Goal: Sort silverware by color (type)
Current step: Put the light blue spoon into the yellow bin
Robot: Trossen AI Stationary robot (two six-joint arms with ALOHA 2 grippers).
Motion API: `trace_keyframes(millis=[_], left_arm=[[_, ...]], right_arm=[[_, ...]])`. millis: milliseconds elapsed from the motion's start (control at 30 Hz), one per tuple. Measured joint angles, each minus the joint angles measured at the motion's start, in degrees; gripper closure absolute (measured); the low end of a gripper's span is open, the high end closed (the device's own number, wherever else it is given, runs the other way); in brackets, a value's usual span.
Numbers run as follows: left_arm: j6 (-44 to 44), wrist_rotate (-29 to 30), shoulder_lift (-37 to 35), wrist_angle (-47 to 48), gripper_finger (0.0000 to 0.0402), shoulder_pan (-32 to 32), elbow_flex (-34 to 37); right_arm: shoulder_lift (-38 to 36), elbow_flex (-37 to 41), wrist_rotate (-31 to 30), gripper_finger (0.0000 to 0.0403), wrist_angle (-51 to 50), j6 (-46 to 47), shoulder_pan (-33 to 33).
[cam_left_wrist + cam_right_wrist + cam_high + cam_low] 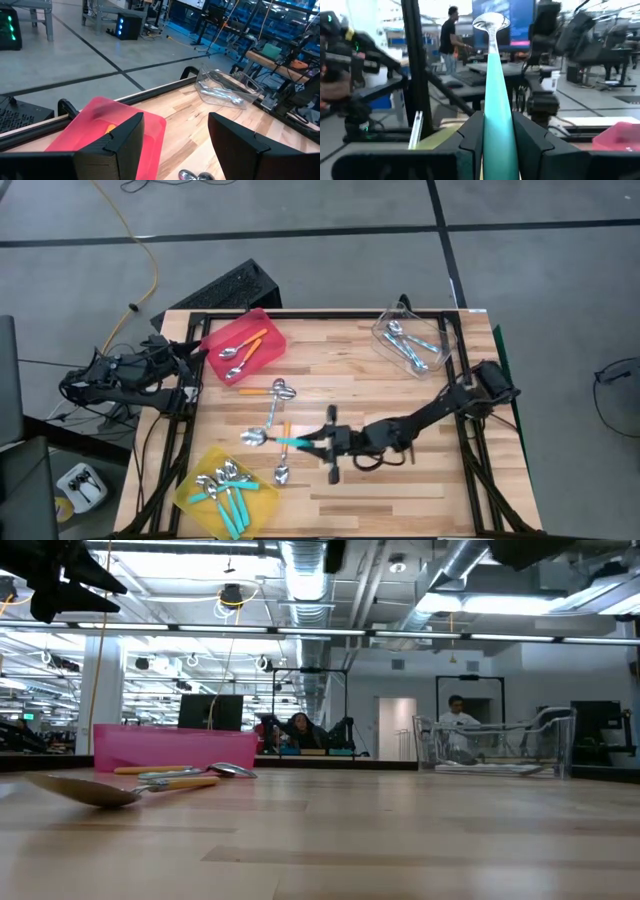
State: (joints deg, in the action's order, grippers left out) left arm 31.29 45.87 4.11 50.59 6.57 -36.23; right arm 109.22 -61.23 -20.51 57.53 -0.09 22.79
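Right now the right tool (318, 445) is stretched out high over the middle of the table (400, 395), its fingers (470, 134) clamped on the handle of a teal spoon (496, 120), whose shiny bowl points away from the wrist. Close by on the wood lie a few loose spoons (278, 392), orange and light blue handles crossing one another. Over at the back left corner the left tool (196, 352) waits with its fingers (125, 142) half open, just beside the red bin (243, 345), which holds orange-handled spoons (245, 348). Nearer the front left sits the yellow bin (196, 502) with a heap of teal-handled spoons (228, 485) in it, and the clear bin (413, 340) at the back right holds some light blue ones (410, 345).
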Motion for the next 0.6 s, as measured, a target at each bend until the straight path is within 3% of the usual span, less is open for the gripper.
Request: trace_keyframes(millis=[167,600], left_arm=[[0.00,0.02,-0.02,-0.08,0.0196,-0.02,0.00],[0.00,0.00,-0.02,-0.04,0.0196,-0.02,0.00]], right_arm=[[7.36,-10.30,6.04,0.0298,-2.12,-0.09,-0.19],[24.97,-38.97,19.35,0.0298,-18.55,0.31,-0.90]])
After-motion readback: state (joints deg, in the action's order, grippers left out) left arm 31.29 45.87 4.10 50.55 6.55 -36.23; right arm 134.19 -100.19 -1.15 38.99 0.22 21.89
